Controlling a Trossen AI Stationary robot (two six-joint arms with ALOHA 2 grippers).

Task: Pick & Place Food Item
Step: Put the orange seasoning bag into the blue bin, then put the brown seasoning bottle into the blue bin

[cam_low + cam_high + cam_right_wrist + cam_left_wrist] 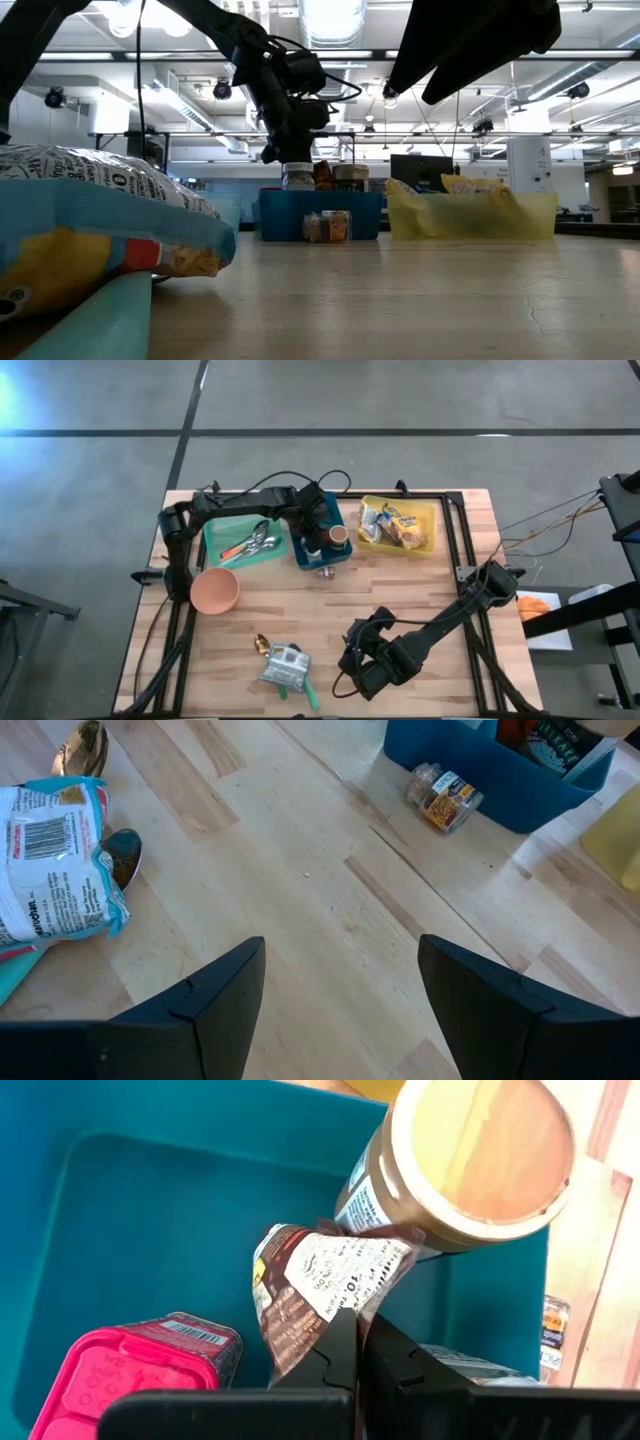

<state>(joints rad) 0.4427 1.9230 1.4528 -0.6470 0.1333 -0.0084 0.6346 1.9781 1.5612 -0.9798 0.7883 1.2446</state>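
Currently: Left Gripper Clamped on Wrapper Edge Inside Blue Bin

Presently the left gripper (352, 1342) sits over the blue bin (303, 552), at twelve o'clock from the table's centre. Its fingers are fully closed, pinching one corner of a brown food packet (310, 1285). The packet lies within the bin, touching a tilted jar with a tan lid (480, 1150) and near a pink box (130, 1375). The green tray (225, 532) stands at nine o'clock of the bin, the yellow tray (372, 508) at three o'clock.

The right gripper (340, 985) waits with jaws spread and empty above bare wood at about five o'clock on the table. A snack bag (285, 665) lies at nine o'clock of it.

Risks, as judged:
- The hold is on thin wrapper only; a quick lift may let the film slide out or tear.
- The jar leans against the packet; pulling the packet up may tip or roll the jar.
- A small spice jar (326, 571) stands just outside the bin at six o'clock; a low exit path may knock it.
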